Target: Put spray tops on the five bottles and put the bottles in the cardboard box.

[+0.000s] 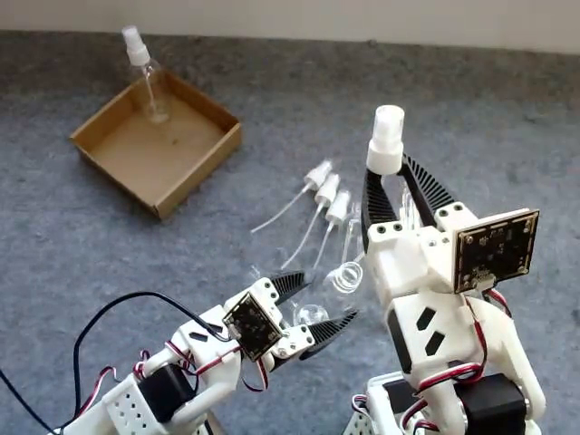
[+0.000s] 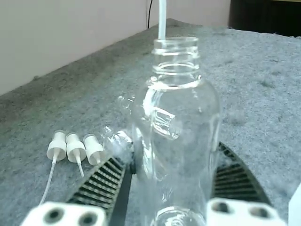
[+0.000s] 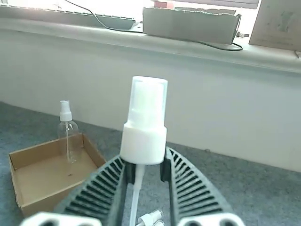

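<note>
**Both wrists and overhead, one bottle mid-assembly.** My right claw (image 1: pixel 387 169) is clamped on the collar of a spray top (image 1: pixel 385 136). The top is held upright, and its dip tube (image 3: pixel 136 188) hangs down between the fingers. My left claw (image 1: pixel 332 295) is closed on an open bottle (image 2: pixel 176 132), with a ribbed finger (image 2: pixel 101 186) against each side. The bottle's threaded neck points towards the tube. In the left wrist view the tube meets the rim of the mouth, though I cannot tell whether its tip is inside or only lined up behind. I judge the step in hand to be feeding the tube into the neck, with the screwing-down not yet begun.

**Background.** The cardboard box (image 1: pixel 195 186) sits on the grey counter (image 1: pixel 471 100), and one finished bottle (image 1: pixel 149 86) stands in its far corner. Three loose tops (image 1: pixel 328 188) lie side by side between the box and my claws. Further clear bottles (image 2: pixel 117 136) lie just beside them.

**Hazards, as I judge them.**
- If the tube is off-centre, it could catch on the rim and bow when I lower the top, and the collar would then land crooked.
- A crooked collar would cross the threads and jam when turned.
- The bottle is smooth and round, so it may spin or slide in the left claw under twisting force.
- The left claw sits near the loose bottles, so any correction low to the counter could knock one into the three tops
</note>
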